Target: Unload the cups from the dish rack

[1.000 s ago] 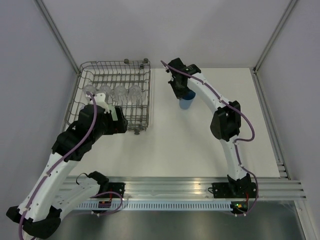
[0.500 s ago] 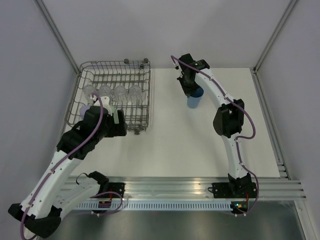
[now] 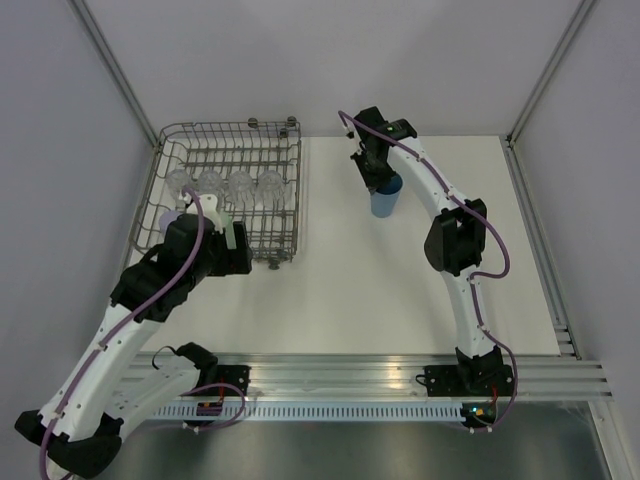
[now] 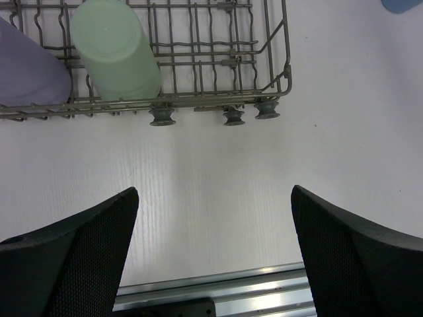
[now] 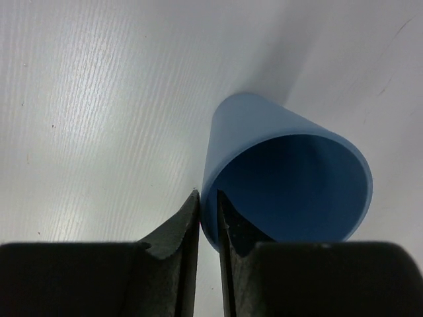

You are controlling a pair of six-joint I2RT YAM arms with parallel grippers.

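**A:** Right gripper [image 5: 206, 198] first: what do the fingers [image 5: 173, 231] have?

**B:** They stand almost together, nipping the near wall of the blue cup [image 5: 291, 178], one inside the rim, one outside; the cup's mouth faces the wrist camera, over the white table [image 5: 79, 99], well to the right of the dish rack [image 3: 228, 150]; whether its base touches the table I cannot tell.

**A:** And the left gripper [image 4: 215, 198]?

**B:** Spread wide, holding nothing; it hangs over bare table just in front of the rack's near rim and its small feet [image 4: 162, 117].

**A:** What is cut off or unclear?

**B:** The lilac cup [image 4: 30, 72] runs off the left edge of the left wrist view; the green cup [image 4: 115, 49] lies just beside it in the rack; four clear cups [image 3: 240, 186] sit in a row farther back, their outlines hard to make out from above.

**A:** Changed since a second ago?

**B:** The blue cup sits a little farther right; the left arm has sunk a little, uncovering the lilac cup.
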